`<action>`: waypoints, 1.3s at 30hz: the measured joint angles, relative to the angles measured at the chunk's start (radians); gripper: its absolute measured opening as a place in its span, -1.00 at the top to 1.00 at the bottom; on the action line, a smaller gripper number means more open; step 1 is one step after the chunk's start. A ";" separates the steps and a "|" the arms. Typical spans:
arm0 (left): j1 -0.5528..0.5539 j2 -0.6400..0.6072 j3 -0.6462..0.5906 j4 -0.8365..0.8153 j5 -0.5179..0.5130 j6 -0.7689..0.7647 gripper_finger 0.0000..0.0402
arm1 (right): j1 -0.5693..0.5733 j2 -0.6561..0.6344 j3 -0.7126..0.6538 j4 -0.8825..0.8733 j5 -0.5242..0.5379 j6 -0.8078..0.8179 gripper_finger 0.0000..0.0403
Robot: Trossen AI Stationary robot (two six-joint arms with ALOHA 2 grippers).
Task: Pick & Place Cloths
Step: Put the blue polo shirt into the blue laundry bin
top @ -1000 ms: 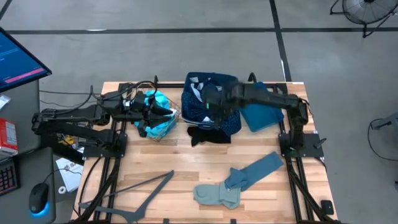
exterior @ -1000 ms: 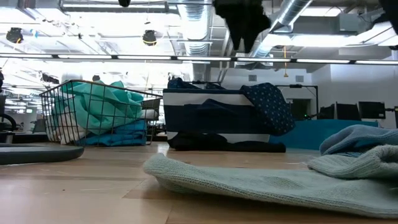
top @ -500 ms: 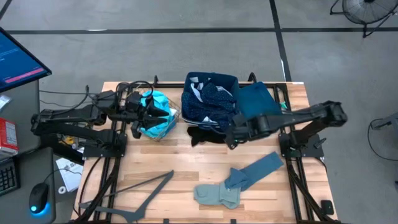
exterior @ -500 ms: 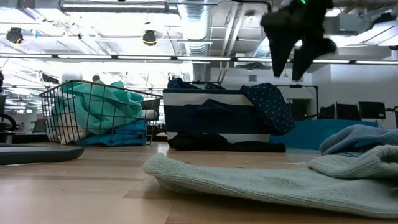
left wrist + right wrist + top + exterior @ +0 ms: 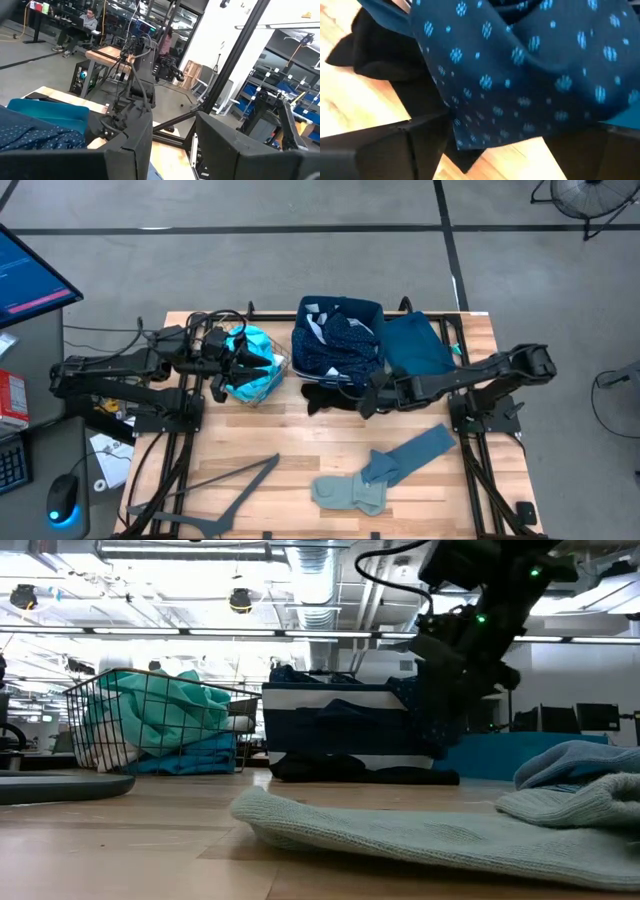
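Observation:
A navy cloth with small white dots (image 5: 345, 350) lies in the dark blue bin (image 5: 310, 320) and hangs over its near right side (image 5: 432, 705). A black cloth (image 5: 330, 395) lies on the table against the bin's near side. My right gripper (image 5: 372, 398) is open at that corner, low over the table (image 5: 440, 720). Its fingers stand on either side of the dotted cloth's hanging lower edge (image 5: 485, 125). My left gripper (image 5: 245, 365) is open and empty (image 5: 172, 135) over the wire basket (image 5: 270, 380), which holds a turquoise cloth (image 5: 255, 375). My right gripper comes at the dotted cloth's hanging lower edge (image 5: 470, 135) slanting steeply down, from the table's right side, with its fingers (image 5: 395, 145) open around it. I cannot tell whether the fingers touch the cloth.
A grey-green cloth (image 5: 348, 492) and a blue-grey cloth (image 5: 412, 452) lie on the table near the front edge. A teal flat piece (image 5: 415, 345) lies to the right of the bin. A dark triangular frame (image 5: 220, 490) lies at the near left.
My right gripper has left its place above the bin. It went toward the table's near right, then came down to the bin's near right corner beside the hanging dotted cloth. The cloths have stayed where they were.

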State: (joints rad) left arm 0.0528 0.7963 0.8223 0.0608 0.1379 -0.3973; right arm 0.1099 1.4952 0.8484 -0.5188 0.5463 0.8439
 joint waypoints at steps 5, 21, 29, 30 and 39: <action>0.000 0.000 0.000 0.001 -0.001 -0.001 0.33 | -0.030 -0.011 -0.001 0.015 -0.084 -0.016 0.11; 0.000 0.000 0.000 0.009 -0.003 -0.011 0.33 | -0.118 -0.201 0.350 0.007 -0.124 -0.270 0.99; 0.000 0.000 0.000 0.009 -0.016 -0.035 0.33 | -0.378 -0.099 0.372 0.017 -0.172 -0.357 1.00; 0.000 0.000 0.000 0.009 -0.016 -0.038 0.33 | -0.404 -0.068 0.376 0.034 -0.196 -0.357 1.00; 0.000 0.002 0.000 0.008 -0.084 -0.029 0.33 | -0.536 0.295 0.374 0.119 -0.378 -0.370 1.00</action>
State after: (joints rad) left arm 0.0525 0.7988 0.8223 0.0691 0.0541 -0.4263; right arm -0.4257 1.7907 1.2228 -0.3994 0.1680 0.4736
